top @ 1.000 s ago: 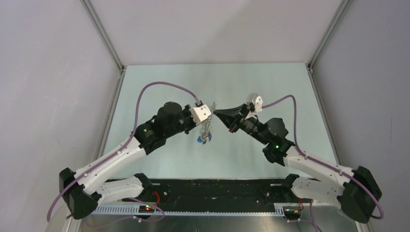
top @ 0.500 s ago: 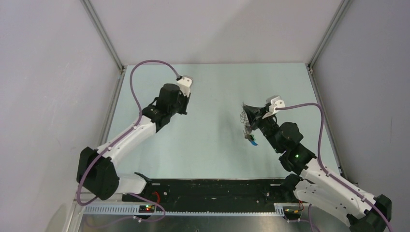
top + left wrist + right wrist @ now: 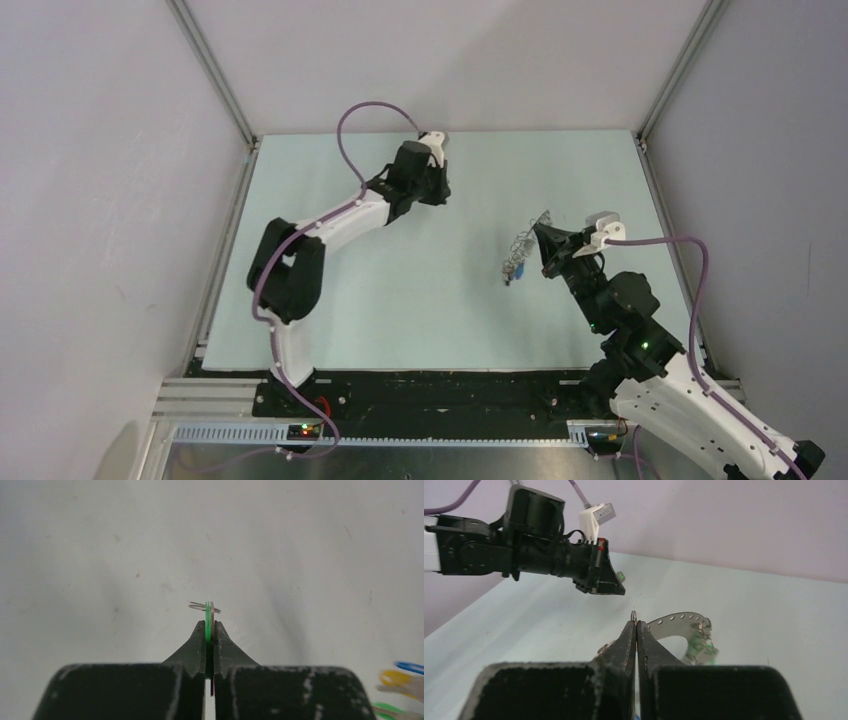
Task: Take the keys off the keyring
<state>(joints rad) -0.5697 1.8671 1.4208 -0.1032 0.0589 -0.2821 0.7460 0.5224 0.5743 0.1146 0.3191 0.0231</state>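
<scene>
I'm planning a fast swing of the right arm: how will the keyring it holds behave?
The keyring looks like stiff flat metal, so it probably won't bend in the right gripper. It is pinched only at its rim, so it may pivot or slip. The keys hang loose from it and would likely swing.

green key (image 3: 208,620) pulled off leftward, keyring (image 3: 670,622) shifted right

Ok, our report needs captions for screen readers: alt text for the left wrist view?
The left gripper is shut on a green-headed key with a small wire ring at its tip, above a pale table. Blurred coloured items show lower right.
</scene>
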